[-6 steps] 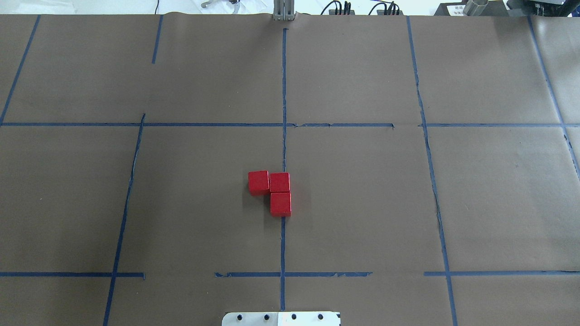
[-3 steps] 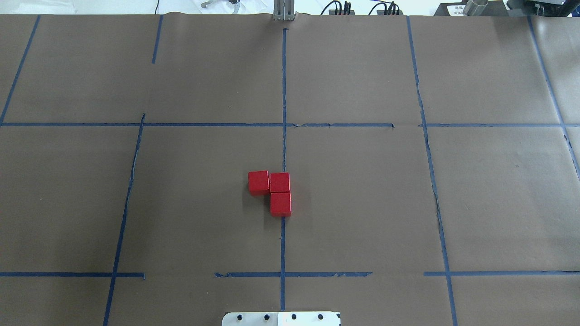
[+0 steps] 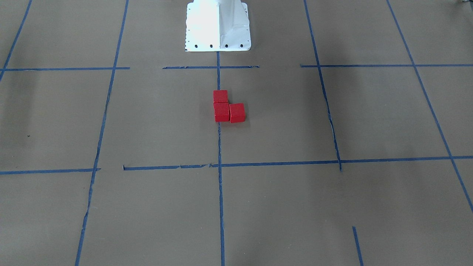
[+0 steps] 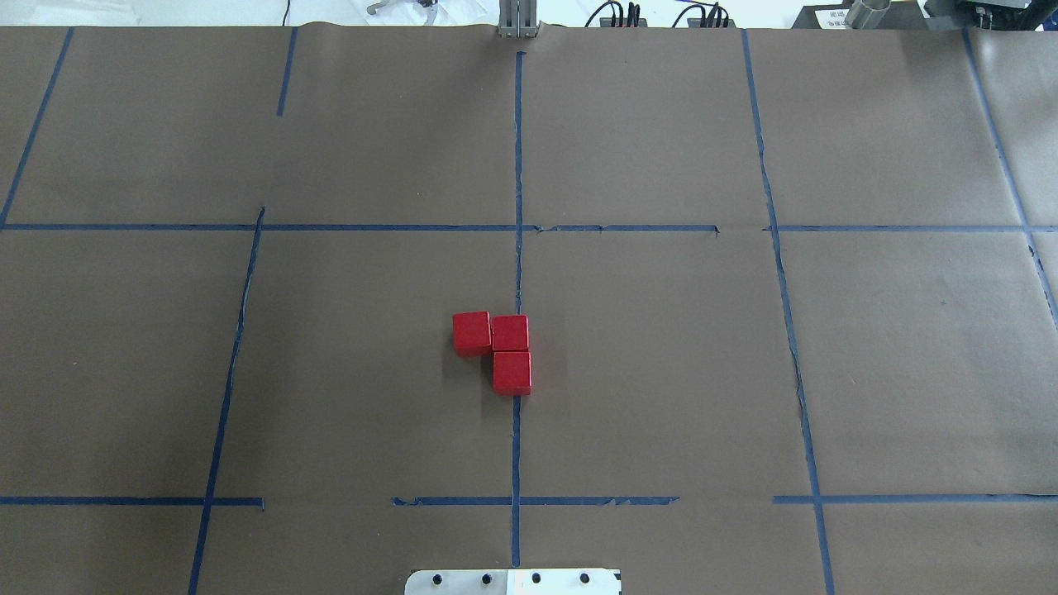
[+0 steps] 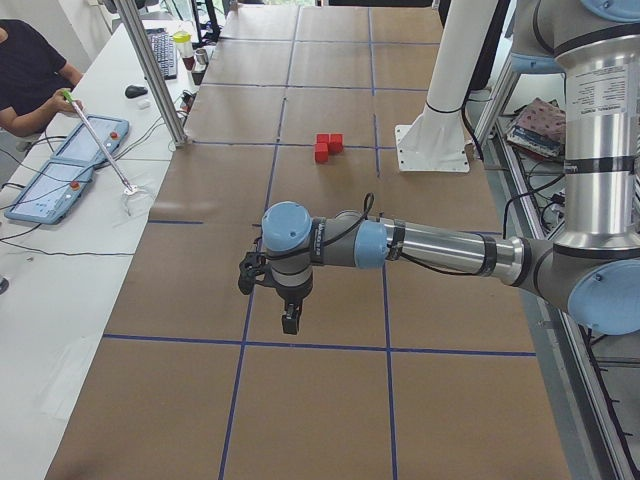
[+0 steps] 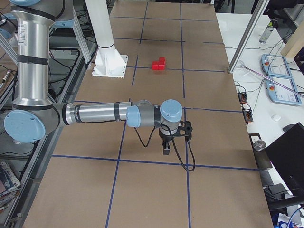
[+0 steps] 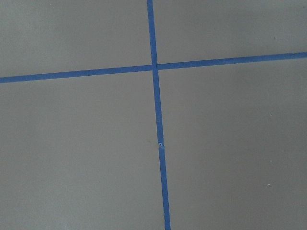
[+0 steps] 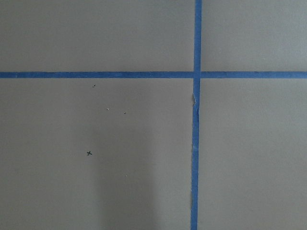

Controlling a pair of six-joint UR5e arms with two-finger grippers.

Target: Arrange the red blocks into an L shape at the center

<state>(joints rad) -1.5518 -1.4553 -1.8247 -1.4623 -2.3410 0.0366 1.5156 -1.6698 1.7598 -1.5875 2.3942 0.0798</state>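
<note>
Three red blocks touch one another in an L on the brown paper at the center. In the overhead view one block [image 4: 472, 332] lies left of the corner block [image 4: 510, 332], and the third [image 4: 512, 372] sits nearer the robot, on the long blue tape line [image 4: 517, 248]. The front-facing view shows the same cluster [image 3: 221, 111]. My left gripper [image 5: 290, 322] hangs over the paper far from the blocks, seen only from the side; I cannot tell whether it is open or shut. My right gripper [image 6: 166, 149] hangs likewise at the other end, state unclear.
The white robot base [image 3: 218, 26] stands just behind the blocks. A grey post [image 5: 150, 75] rises at the table's far edge. A person [image 5: 30, 75] sits at a side desk with control pads. Both wrist views show only paper and tape crossings.
</note>
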